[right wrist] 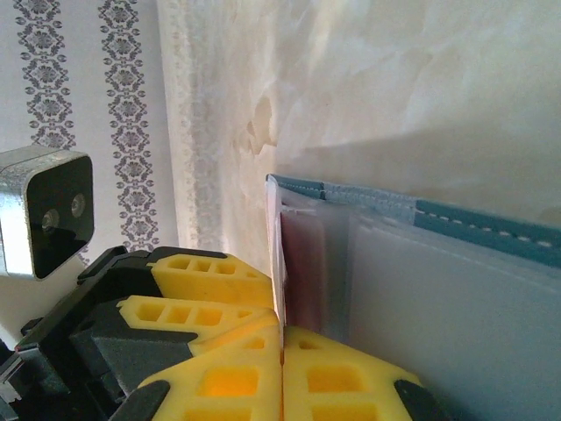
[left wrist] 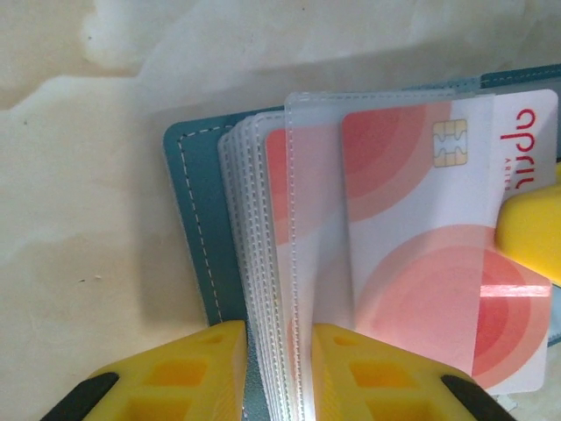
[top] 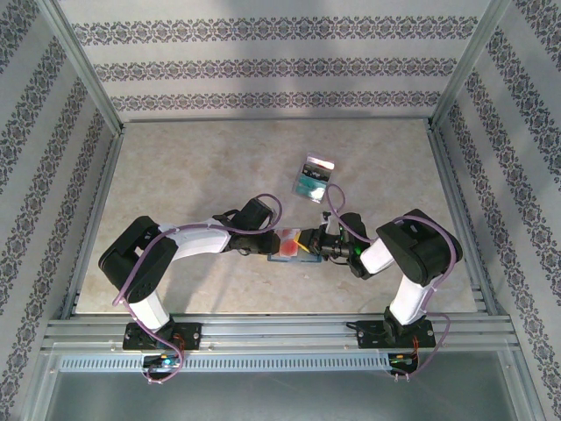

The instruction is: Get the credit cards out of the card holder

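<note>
Just short of the table's point(top: 158, 167) middle, toward the near edge, the card holder point(top: 282, 255) is laid open and flat, with both arms bent in over it. It's worked from two sides: the left gripper point(top: 268, 246) is on its left end and the right gripper point(top: 308, 244) on its right end.

From the left wrist view, the holder's blue-grey stitched cover point(left wrist: 188, 219) can be seen flat on the table with a fanned stack of clear sleeves point(left wrist: 254, 219) on top. The left gripper point(left wrist: 279, 377) is partly open over the lower edge of that sleeve stack. A red-and-white card point(left wrist: 421, 263) with a chip is slid partly out of the front sleeve, toward the right, and one yellow finger point(left wrist: 530, 237) of the right gripper is touching its right edge.

From the right wrist view, the right gripper point(right wrist: 282, 351) is pressed together on the thin edge of that card point(right wrist: 279, 254), with the cover point(right wrist: 491, 224) seen behind it.

A small pile of loose cards point(top: 314, 178), teal and white-silver, is lying apart from the holder, right of centre and closer to the table's far edge.
</note>
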Available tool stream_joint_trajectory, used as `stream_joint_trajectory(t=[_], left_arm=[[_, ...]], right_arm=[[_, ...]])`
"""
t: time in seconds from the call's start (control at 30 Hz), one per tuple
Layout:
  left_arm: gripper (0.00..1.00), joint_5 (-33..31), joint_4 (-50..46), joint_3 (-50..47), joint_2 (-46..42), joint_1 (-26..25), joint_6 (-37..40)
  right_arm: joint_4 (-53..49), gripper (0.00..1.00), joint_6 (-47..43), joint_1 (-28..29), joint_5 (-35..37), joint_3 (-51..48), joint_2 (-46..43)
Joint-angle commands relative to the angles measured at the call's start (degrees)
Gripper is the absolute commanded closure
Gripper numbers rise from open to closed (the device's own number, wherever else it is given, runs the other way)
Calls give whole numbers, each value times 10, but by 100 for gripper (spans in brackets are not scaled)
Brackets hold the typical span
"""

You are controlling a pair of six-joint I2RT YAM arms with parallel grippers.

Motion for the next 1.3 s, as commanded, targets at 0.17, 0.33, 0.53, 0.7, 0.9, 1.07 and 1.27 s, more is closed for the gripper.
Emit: stream_joint_trajectory(t=[0.17, 0.33, 0.53, 0.7, 0.9, 1.07, 1.27], left_arm=[[78, -52, -66, 5, 17, 1, 12], [80, -61, -74, 5, 9, 5, 18], [80, -53, -68, 3, 2, 6, 14], [80, -46, -57, -7, -6, 6, 3], [80, -49, -54, -19, -16, 6, -7], [80, -54, -52, -23, -26, 6, -11], [78, -62, -53, -22, -48, 6, -16]], right_arm=[[-23, 95, -28, -15, -4, -8, -23], [-84, 95, -53, -17, 6, -7, -53], [-147, 95, -80, -17, 15, 4, -87], [-213, 95, -107, -17, 30, 4, -115], [-279, 97, -135, -18, 47, 28, -152], [-312, 100, -150, -19, 52, 38, -168], [-353, 100, -171, -20, 58, 50, -187]])
